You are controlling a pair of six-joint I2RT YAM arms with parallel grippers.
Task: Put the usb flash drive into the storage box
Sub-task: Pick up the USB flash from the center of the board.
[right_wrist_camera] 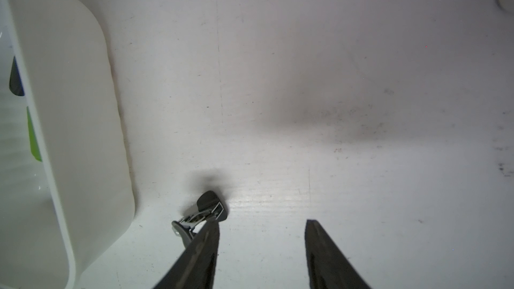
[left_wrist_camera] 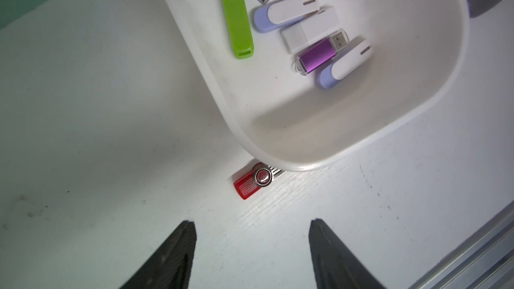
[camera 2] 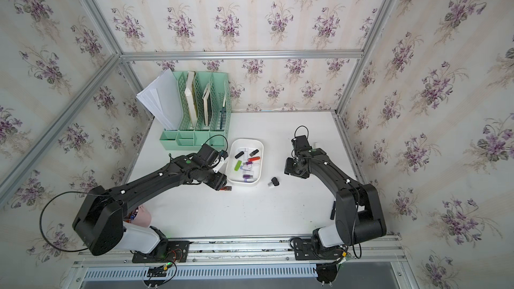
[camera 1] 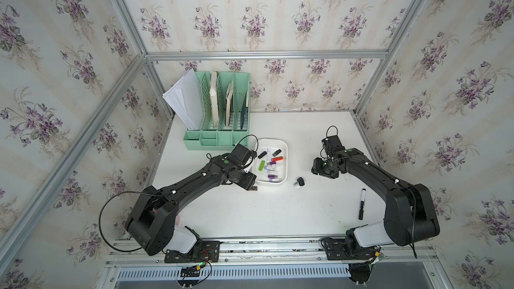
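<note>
The white storage box (camera 1: pixel 271 140) (camera 2: pixel 248 140) holds several flash drives. A red swivel usb flash drive (left_wrist_camera: pixel 249 186) (camera 1: pixel 253 189) lies on the table against the box's near corner, its metal end tucked under the rim (left_wrist_camera: pixel 306 162). My left gripper (left_wrist_camera: pixel 252 221) (camera 1: pixel 248 185) hovers just short of it, open and empty. A black swivel flash drive (right_wrist_camera: pixel 207 209) (camera 1: pixel 299 182) lies on the table to the right of the box wall (right_wrist_camera: pixel 69 107). My right gripper (right_wrist_camera: pixel 261 221) (camera 1: pixel 322 169) is open, with one fingertip beside that drive and nothing between the fingers.
A mint-green file organizer (camera 1: pixel 217 137) with papers stands behind the box at the back left. A black marker (camera 1: pixel 362 204) lies near the right arm. A pink cup (camera 2: pixel 141 216) shows partly under the left arm's base.
</note>
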